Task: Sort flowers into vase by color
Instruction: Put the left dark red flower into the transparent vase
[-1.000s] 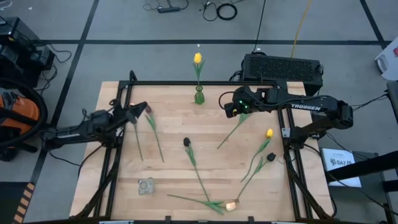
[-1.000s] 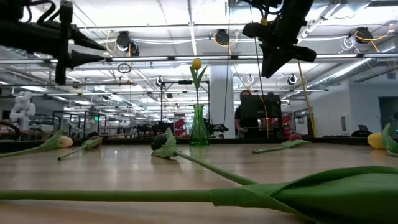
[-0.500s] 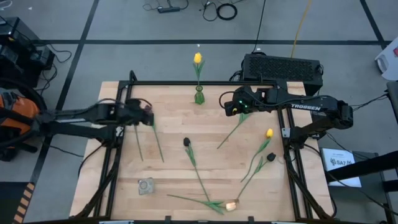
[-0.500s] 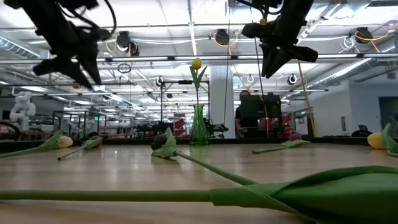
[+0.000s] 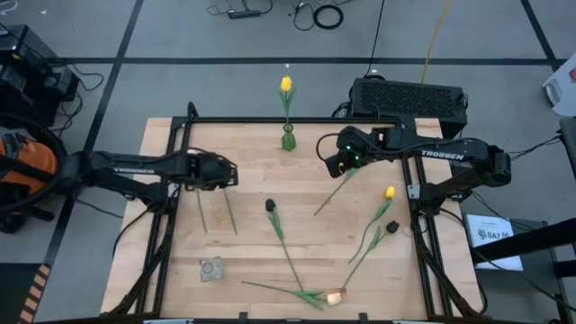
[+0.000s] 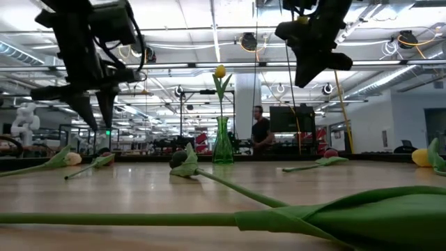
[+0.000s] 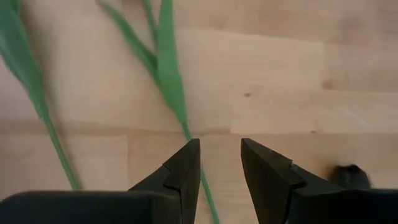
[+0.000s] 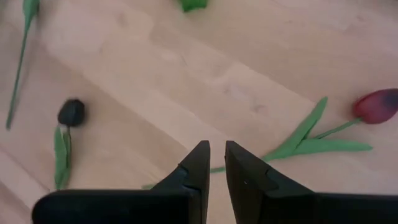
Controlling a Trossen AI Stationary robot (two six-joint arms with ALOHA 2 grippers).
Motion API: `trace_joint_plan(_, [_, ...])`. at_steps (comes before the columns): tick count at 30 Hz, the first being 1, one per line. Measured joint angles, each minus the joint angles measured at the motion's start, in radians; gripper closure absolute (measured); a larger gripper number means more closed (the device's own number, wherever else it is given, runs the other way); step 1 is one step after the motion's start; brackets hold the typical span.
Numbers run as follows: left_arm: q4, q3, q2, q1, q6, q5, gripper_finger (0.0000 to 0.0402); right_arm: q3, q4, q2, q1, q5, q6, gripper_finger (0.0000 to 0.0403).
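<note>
Even, bright overhead light in high view; table [image 5: 270,180] w/ only faint soft shadows, no glare. Low view: ceiling strip lights upper frame blown out, arms backlit to near silhouettes; stem [image 6: 279,216] at bottom soft, out of focus. Left wrist view: leaves [image 7: 168,68] smeared by motion blur. Right wrist view mildly soft, dark head [image 8: 71,112] fuzzy.
</note>
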Motion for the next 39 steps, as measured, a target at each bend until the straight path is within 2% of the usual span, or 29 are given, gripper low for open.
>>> trace_joint_plan(9, [0.021,0.000,0.192,0.009,-0.140,0.044,0.0278,0.000,-0.013,0.000,-0.003,-0.004,-0.200,0.0360])
trace_joint_plan(14, [0.127,-0.020,0.287,0.045,-0.142,0.078,0.0278,0.000,-0.013,0.000,-0.005,-0.003,-0.283,0.0360])
trace_joint_plan(22, [0.143,-0.043,0.365,0.084,-0.145,0.106,0.0291,0.000,-0.013,0.000,-0.005,0.000,-0.348,0.0360])
trace_joint_plan(26, [0.138,-0.045,0.365,0.113,-0.071,0.091,0.0350,0.000,-0.013,0.000,-0.005,0.002,-0.353,0.0360])
trace_joint_plan(29, [0.136,-0.046,0.365,0.143,0.053,0.090,0.0390,0.000,-0.013,0.000,-0.005,0.002,-0.353,0.0360])
trace_joint_plan(32, [0.137,-0.047,0.366,0.181,0.147,0.107,0.0388,0.000,-0.013,0.000,-0.005,0.002,-0.353,0.0360])
trace_joint_plan(36, [0.144,-0.042,0.352,0.216,0.191,0.143,0.0393,0.000,-0.006,0.000,-0.005,0.002,-0.351,0.0360])
trace_joint_plan(38, [0.147,-0.029,0.329,0.214,0.220,0.113,0.0396,0.000,-0.006,0.000,-0.005,0.002,-0.350,0.0360])
trace_joint_plan(39, [0.154,-0.020,0.314,0.211,0.229,0.040,0.0396,0.000,-0.004,0.000,-0.005,0.002,-0.350,0.0360])
